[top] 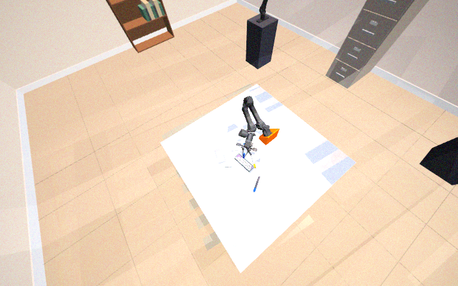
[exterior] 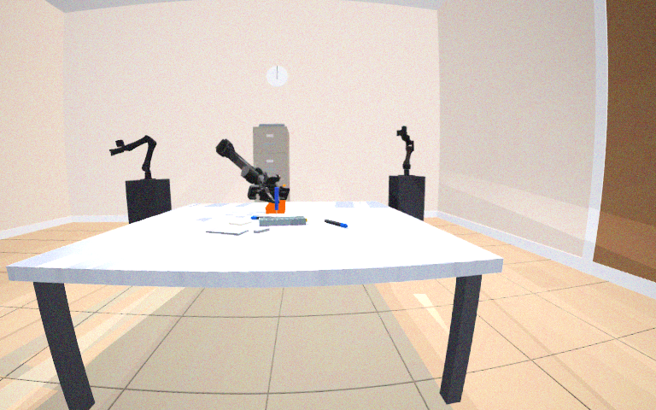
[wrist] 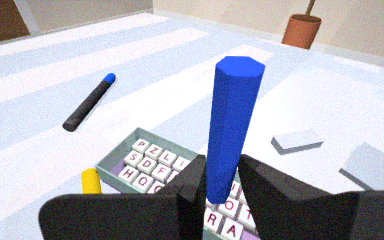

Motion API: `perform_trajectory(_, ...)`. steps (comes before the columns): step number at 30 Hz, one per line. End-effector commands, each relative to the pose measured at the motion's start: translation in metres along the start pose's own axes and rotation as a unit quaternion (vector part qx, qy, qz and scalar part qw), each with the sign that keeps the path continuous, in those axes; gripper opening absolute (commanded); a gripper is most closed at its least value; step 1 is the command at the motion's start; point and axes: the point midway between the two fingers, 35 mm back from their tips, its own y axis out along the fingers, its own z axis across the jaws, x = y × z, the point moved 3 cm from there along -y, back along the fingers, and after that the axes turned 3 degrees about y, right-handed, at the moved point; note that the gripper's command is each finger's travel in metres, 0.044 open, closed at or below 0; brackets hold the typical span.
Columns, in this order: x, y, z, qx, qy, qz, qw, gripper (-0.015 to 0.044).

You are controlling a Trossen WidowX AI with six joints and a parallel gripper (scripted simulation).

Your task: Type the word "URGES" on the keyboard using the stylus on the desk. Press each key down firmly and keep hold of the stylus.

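Observation:
My gripper (wrist: 221, 161) (exterior: 277, 199) is shut on the blue stylus (wrist: 234, 110) (exterior: 276, 193) and holds it close to upright over the keyboard. The keyboard (top: 243, 162) (exterior: 283, 221) (wrist: 118, 150) is a grey-green tray with white letter keys. In the wrist view the stylus's lower end shows just left of the O key (wrist: 228, 205), above the R key (wrist: 212, 217) in the picture. I cannot tell whether it touches a key. My fingers hide the middle of the keyboard and part of its right side; P, Z, L, S, D, F and H are readable at the left.
A black pen (top: 257, 183) (exterior: 336, 223) (wrist: 90, 104) with a blue end lies beyond the keyboard. A yellow piece (top: 254, 165) (wrist: 91, 181) is beside its left end in the wrist view. A small grey block (exterior: 261, 231) (wrist: 297, 142) and a flat slab (exterior: 227, 231) (wrist: 367, 165) lie right. An orange block (top: 269, 136) (exterior: 275, 207) is by the arm.

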Motion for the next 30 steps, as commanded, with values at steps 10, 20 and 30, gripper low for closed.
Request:
perform_trajectory(10,-0.001,0.002,-0.002,0.000,-0.002,-0.002,1.000,0.0081)
perform_trajectory(20,-0.007,0.004,-0.002,0.000,-0.002,-0.002,1.000,0.0081)
perform_trajectory(30,-0.011,0.006,-0.002,0.000,-0.002,-0.002,1.000,0.0081)
